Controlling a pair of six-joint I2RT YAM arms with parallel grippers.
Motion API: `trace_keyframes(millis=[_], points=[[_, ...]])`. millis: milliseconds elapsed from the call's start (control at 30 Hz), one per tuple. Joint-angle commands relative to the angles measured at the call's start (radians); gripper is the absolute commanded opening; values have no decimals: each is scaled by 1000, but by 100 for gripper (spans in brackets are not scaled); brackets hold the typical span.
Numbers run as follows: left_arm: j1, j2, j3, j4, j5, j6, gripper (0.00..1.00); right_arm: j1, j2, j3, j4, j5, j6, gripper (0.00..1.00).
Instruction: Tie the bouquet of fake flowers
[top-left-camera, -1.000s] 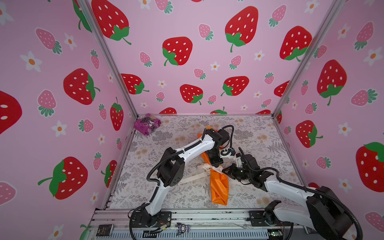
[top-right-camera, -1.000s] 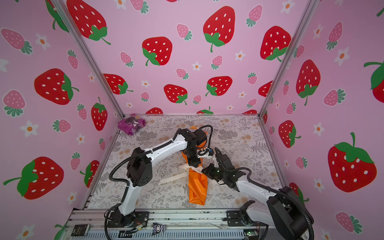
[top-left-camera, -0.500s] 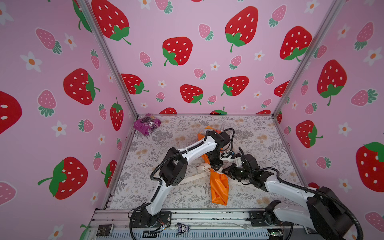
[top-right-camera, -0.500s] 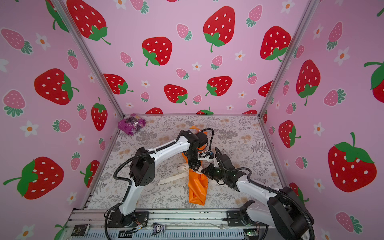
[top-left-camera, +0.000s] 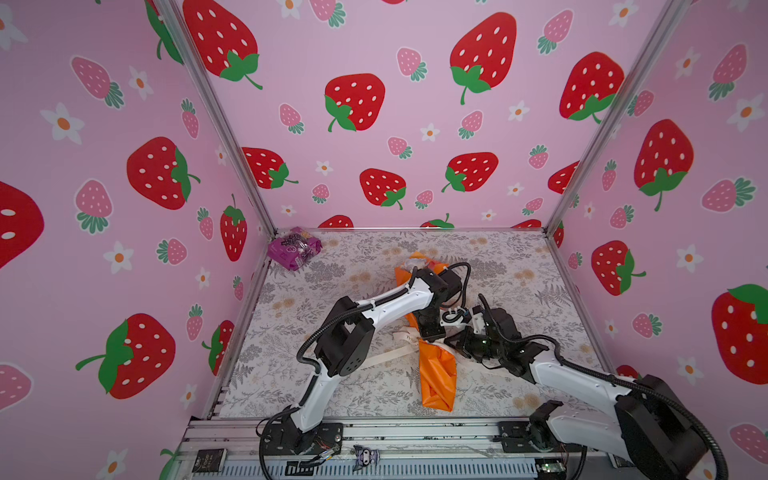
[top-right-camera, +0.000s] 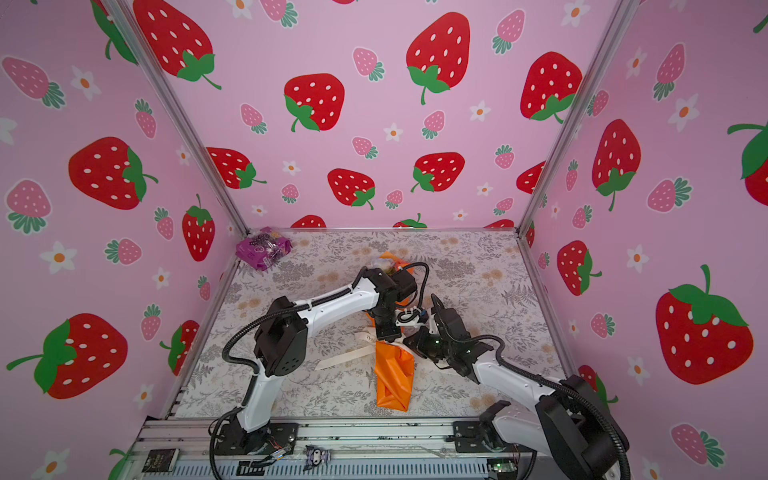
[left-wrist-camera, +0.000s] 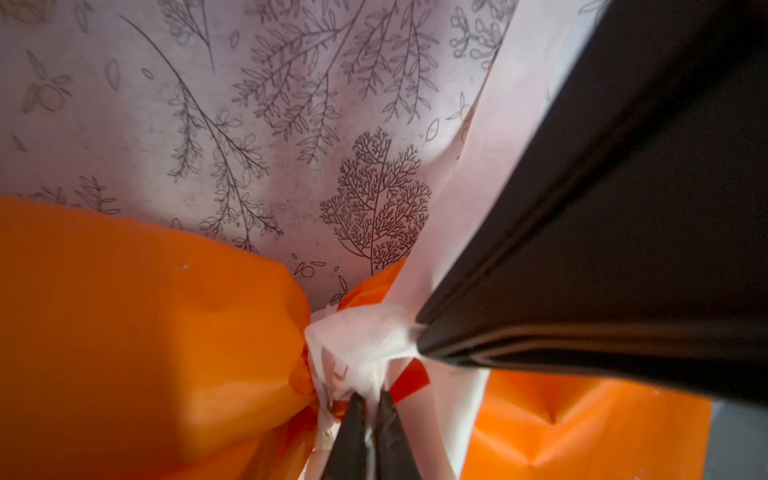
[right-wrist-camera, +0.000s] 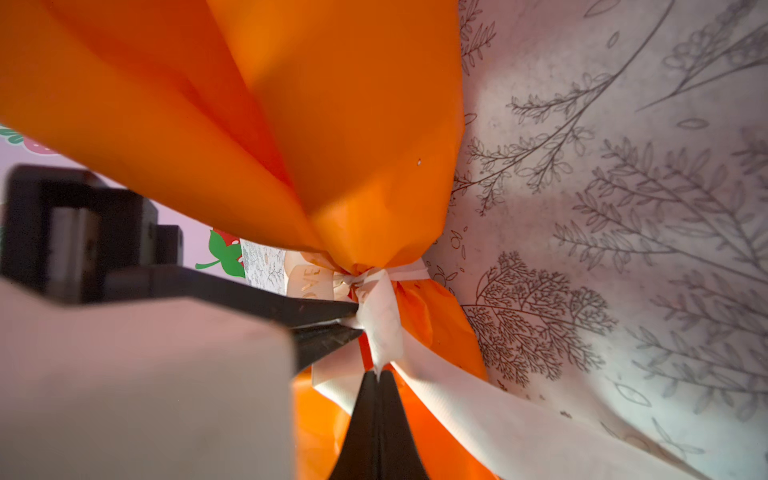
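The bouquet of fake flowers (top-left-camera: 436, 374) (top-right-camera: 392, 380) lies in orange wrapping paper in mid-table, with a pale flower head (top-left-camera: 415, 259) at its far end. A cream ribbon (left-wrist-camera: 361, 340) (right-wrist-camera: 380, 316) is knotted round its narrow waist, and loose tails (top-left-camera: 386, 357) trail to the left. My left gripper (left-wrist-camera: 370, 397) (top-left-camera: 432, 332) is shut on a ribbon strand at the knot. My right gripper (right-wrist-camera: 377, 374) (top-left-camera: 451, 340) is shut on another ribbon end, right beside it. Their fingertips nearly meet at the knot.
A crinkly purple packet (top-left-camera: 294, 248) (top-right-camera: 262, 248) sits in the far left corner. Pink strawberry-print walls (top-left-camera: 415, 124) close the table on three sides. A metal rail (top-left-camera: 415, 432) runs along the front edge. The right arm's black fingers (left-wrist-camera: 582, 249) fill much of the left wrist view.
My left gripper has shifted slightly toward the front at the bouquet's waist and closed on the ribbon. The right gripper and the bouquet have stayed in place.
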Motion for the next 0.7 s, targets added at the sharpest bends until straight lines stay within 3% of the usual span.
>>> trace_keyframes(millis=[0, 467, 667], points=[[-4, -46, -9, -7, 5, 21, 7, -7, -5, -8, 6, 10, 4, 0], [16, -67, 2, 3, 24, -31, 1, -8, 15, -12, -10, 33, -5, 0], [32, -66, 6, 2, 121, -61, 2, -8, 52, 9, -34, 15, -43, 0]])
